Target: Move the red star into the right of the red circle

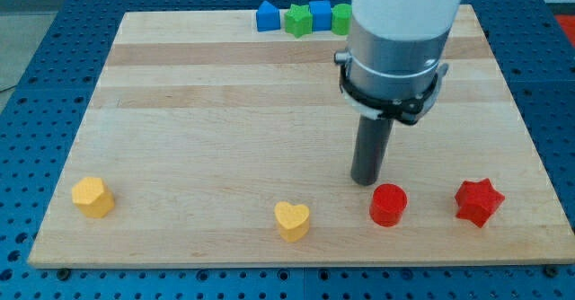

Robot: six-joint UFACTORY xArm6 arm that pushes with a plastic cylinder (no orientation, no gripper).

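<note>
Right now my tip (363, 182) rests on the wooden desk (225, 111), just above and slightly to the view's left of the red circle (388, 204) — very near it, though I cannot tell from this angle whether the two touch. The tool is a plain dark rod with nothing to open or close, and it has hold of nothing.

The red star (478, 201) lies near the view's bottom right, to the right of the red circle, with a clear strip of wood between them — apart, not touching. Both sit in the row along the desk's bottom edge.

Further along that row, the yellow heart (292, 220) sits to the left of the red circle, and another yellow block (92, 197), roughly hexagonal as far as I can make out, lies near the bottom left corner.

Along the top edge stands a tight line of four blocks: a blue block (267, 16) with a peaked top, a green star (296, 20), a blue cube (320, 15) and a green block (341, 18) partly hidden behind the arm's pale body.
</note>
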